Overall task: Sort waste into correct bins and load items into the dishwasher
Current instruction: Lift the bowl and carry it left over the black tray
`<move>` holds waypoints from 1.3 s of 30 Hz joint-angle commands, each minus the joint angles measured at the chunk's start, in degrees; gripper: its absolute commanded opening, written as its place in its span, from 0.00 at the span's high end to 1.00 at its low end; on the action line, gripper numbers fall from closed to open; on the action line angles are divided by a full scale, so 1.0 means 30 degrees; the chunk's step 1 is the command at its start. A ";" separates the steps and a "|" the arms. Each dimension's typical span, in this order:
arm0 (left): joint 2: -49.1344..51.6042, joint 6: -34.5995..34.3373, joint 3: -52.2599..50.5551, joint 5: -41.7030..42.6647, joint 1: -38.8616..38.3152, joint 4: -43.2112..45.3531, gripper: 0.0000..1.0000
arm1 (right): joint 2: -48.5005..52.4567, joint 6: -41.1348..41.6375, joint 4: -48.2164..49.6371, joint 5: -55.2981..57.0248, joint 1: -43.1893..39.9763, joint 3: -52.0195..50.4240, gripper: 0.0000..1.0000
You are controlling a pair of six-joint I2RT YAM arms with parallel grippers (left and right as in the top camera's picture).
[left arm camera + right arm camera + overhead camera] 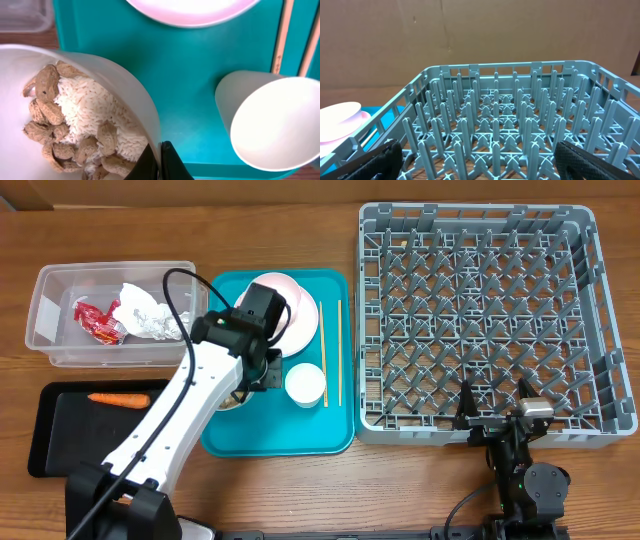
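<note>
Partly cropped bowl (127, 90), left tool (160, 152) prob. pinching rim

This looks like a robotics lab bench dressed up for a kitchen clean-up, not a real kitchen. A left arm (190, 395) and a right arm (522, 480) are mounted at the near edge of a plain wooden table (300, 490), and a black cable (185, 290) loops loose over it. The rack (365, 330) sits straight on the tabletop. Behind it stands a bare cardboard wall (470, 40). The kitchen things read as props: a teal tray (280, 435), a bowl (135, 95) of scraps (47, 90), a tub (60, 280) and a black tray (60, 440) with a carrot (118, 398).
</note>
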 commanded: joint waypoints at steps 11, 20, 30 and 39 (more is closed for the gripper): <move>-0.1282 0.1078 0.2062 0.0503 0.4430 -0.1166 0.96 | -0.0015 -0.0080 0.0117 0.0168 0.0138 -0.0189 0.00; -0.3971 0.0991 0.2033 0.2973 0.7461 -0.0452 0.96 | -0.0015 -0.0080 0.0117 0.0168 0.0138 -0.0189 0.00; -0.6011 -0.0095 0.1923 0.3847 1.0936 -0.0015 0.96 | -0.0015 -0.0080 0.0117 0.0168 0.0138 -0.0189 0.00; -0.6346 0.0233 0.0998 0.7992 1.4294 0.1013 0.96 | -0.0015 -0.0080 0.0117 0.0168 0.0138 -0.0189 0.00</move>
